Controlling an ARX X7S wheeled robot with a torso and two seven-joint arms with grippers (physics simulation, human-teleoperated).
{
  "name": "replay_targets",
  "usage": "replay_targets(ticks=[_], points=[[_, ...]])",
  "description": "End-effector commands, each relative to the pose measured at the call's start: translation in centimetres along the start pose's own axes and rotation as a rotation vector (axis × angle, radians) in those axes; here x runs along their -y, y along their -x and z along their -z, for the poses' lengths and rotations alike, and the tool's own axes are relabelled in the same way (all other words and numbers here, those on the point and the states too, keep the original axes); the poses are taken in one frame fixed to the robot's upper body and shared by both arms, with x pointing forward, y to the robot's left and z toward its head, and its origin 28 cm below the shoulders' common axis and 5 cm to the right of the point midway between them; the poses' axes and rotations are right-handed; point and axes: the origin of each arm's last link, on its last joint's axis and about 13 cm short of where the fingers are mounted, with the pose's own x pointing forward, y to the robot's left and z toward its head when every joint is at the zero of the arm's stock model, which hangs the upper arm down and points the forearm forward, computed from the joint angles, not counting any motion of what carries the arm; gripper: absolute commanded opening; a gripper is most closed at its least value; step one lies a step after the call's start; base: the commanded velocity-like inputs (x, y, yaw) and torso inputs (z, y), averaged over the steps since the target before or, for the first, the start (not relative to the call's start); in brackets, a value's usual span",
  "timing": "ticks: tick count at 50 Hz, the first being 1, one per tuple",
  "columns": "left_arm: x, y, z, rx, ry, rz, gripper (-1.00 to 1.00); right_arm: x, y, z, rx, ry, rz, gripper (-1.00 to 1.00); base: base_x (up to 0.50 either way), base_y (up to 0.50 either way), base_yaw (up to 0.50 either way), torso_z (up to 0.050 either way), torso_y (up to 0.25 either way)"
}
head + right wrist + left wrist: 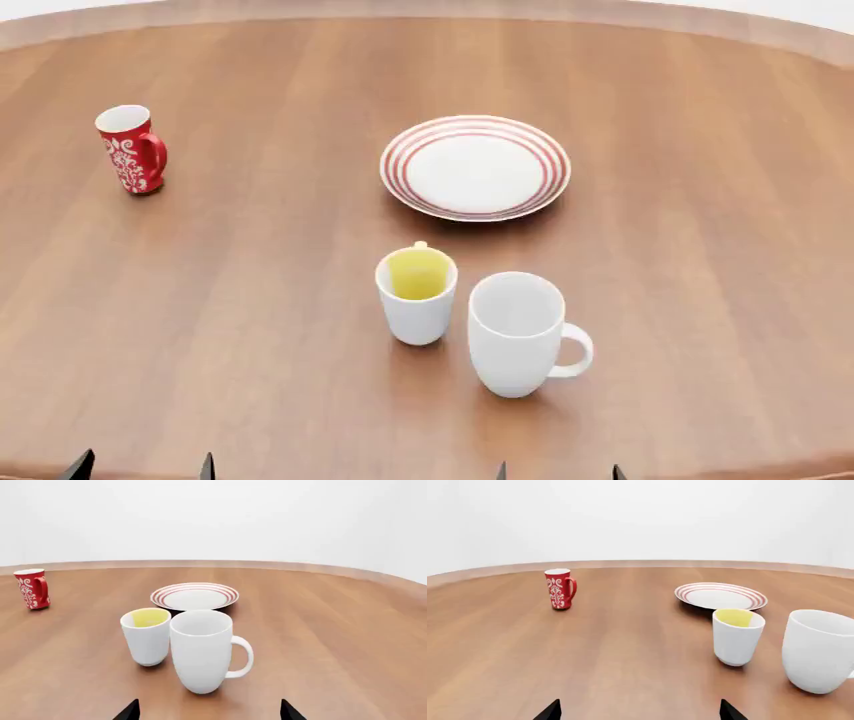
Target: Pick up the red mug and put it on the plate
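Note:
The red mug (pixel 132 148) with a white floral pattern stands upright at the table's far left; it also shows in the left wrist view (pixel 560 588) and the right wrist view (pixel 31 588). The plate (pixel 475 167), white with red rings, lies at the centre back, empty; it also shows in the left wrist view (pixel 720 596) and the right wrist view (pixel 194 596). My left gripper (pixel 143 468) is open and empty at the table's near edge, far from the red mug. My right gripper (pixel 558 472) is open and empty at the near edge.
A white mug with yellow inside (pixel 416 296) and a larger plain white mug (pixel 518 333) stand side by side in front of the plate. The round wooden table (pixel 240 290) has bare wood between the red mug and the plate.

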Motion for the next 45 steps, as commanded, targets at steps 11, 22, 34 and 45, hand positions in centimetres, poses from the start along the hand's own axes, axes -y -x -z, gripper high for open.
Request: replay_targets(ticks=[11, 22, 34, 45], points=[[-0.1, -0.4, 0.1, -0.009, -0.007, 0.0, 1.0, -0.3, 0.1, 0.0, 0.002, 0.024, -0.01, 1.0, 0.0, 0.0, 0.0, 0.0, 0.0], [0.3, 0.0, 0.0, -0.051, -0.014, 0.023, 1.0, -0.2, 0.1, -0.3, -0.018, 0.023, 0.013, 1.0, 0.0, 0.0, 0.0, 0.0, 0.0], [0.4, 0.0, 0.1, -0.065, -0.015, 0.032, 1.0, -0.3, 0.1, -0.5, -0.029, 0.023, 0.015, 1.0, 0.0, 0.0, 0.0, 0.0, 0.0], [0.4, 0.0, 0.0, -0.072, -0.015, 0.043, 1.0, -0.3, 0.0, -0.9, -0.047, 0.022, 0.024, 1.0, 0.0, 0.0, 0.0, 0.0, 0.0]])
